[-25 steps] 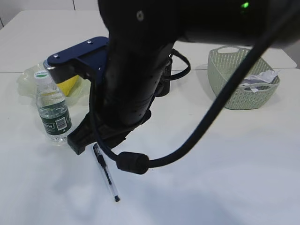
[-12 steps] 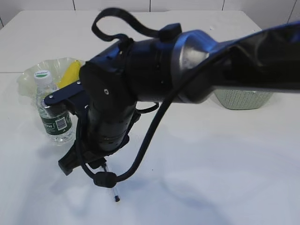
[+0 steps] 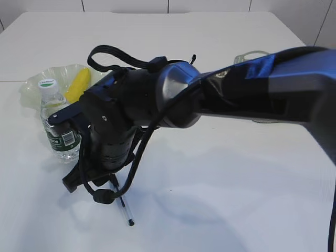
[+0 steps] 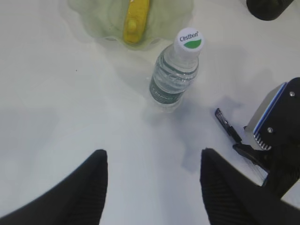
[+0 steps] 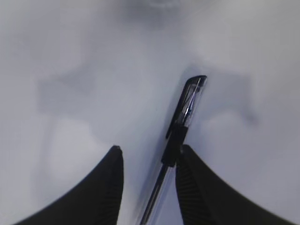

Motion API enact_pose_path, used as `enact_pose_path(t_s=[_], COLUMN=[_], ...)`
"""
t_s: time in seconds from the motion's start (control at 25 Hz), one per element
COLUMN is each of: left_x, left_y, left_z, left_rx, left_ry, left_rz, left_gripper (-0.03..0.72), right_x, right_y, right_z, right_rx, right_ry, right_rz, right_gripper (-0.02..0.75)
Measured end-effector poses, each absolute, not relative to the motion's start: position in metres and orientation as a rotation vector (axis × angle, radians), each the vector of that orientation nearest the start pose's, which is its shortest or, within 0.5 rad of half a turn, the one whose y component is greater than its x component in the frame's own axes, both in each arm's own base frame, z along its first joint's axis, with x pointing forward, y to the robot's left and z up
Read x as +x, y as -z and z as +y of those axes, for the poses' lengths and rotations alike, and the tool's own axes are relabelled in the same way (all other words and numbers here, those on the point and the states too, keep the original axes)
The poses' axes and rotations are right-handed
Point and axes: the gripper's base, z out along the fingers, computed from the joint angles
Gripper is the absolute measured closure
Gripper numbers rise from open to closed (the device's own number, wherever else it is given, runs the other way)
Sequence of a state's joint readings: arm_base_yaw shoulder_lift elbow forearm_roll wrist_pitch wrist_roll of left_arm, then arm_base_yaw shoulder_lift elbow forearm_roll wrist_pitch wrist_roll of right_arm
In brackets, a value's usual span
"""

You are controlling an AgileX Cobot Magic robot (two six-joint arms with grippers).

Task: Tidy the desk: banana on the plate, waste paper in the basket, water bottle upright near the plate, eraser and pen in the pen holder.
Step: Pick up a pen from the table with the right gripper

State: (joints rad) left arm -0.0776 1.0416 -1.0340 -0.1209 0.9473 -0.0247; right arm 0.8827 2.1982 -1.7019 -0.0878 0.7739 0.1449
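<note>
A clear pen (image 5: 185, 108) with a black cap lies on the white table. My right gripper (image 5: 149, 150) is open and straddles it, with the barrel close against the right finger and a gap on the left. In the exterior view the right arm (image 3: 121, 126) hangs over the pen (image 3: 124, 210). The water bottle (image 4: 176, 70) stands upright by the plate (image 4: 89, 23), which holds the banana (image 4: 133, 18). My left gripper (image 4: 152, 159) hovers open above bare table, with nothing between its fingers. The dark pen holder (image 4: 272, 7) shows at the top right. Eraser and waste paper are out of view.
The right arm crosses the middle of the exterior view and hides most of the green basket (image 3: 252, 54). In the left wrist view the right gripper's body (image 4: 276, 136) sits just right of the bottle, over the pen's barrel.
The right arm has come down and nearer the table over the pen, now covering the basket. The pen, bottle and banana have not moved.
</note>
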Motion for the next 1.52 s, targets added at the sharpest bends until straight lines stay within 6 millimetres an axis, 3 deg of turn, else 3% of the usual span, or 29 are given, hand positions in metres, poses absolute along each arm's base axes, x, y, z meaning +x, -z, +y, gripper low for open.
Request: enact_pose_path(t_s=[0.48, 0.76, 1.52], left_x=[0.196, 0.201, 0.201], left_y=[-0.359, -0.354, -0.354], left_z=[-0.024, -0.023, -0.022], left_rx=[0.026, 0.024, 0.032], left_ry=[0.185, 0.180, 0.153], left_rz=[2.448, 2.471, 2.473], left_gripper=[0.245, 0.245, 0.265], right_x=[0.331, 0.333, 0.345], right_y=[-0.149, -0.154, -0.123], right_z=[0.345, 0.354, 0.362], right_rx=[-1.018, -1.051, -1.066], right_ry=[-0.163, -0.254, -0.225], right_rz=[2.587, 2.564, 2.601], right_gripper=[0.454, 0.454, 0.454])
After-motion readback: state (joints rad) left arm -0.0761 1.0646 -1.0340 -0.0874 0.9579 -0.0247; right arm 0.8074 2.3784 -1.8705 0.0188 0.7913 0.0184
